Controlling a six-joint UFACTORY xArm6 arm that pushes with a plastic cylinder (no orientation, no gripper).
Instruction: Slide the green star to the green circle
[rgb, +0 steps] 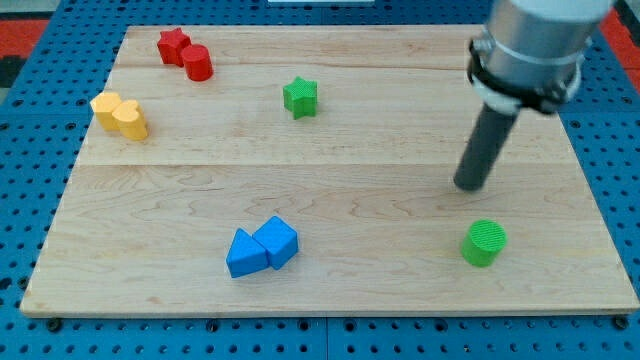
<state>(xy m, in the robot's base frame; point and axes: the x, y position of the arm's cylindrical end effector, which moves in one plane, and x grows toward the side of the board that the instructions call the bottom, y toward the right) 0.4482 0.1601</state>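
A pale wooden board (330, 200) made of lengthwise planks fills most of the view, its grain running left to right. It rests on a blue perforated surface (40, 200) dotted with regular rows of holes, visible along every edge. A red patch (22, 35) shows at the top-left corner. Light is even, shadows soft.

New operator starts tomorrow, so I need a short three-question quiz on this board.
1. True or false: my tip touches the green star.
2. Which block lies nearest my tip? A) green circle B) red star C) yellow blocks
3. Fill in: the two blue blocks sit near the view's ____ edge.

Key: 1 false, the tip stands well to the star's right; 2 A; 3 bottom.
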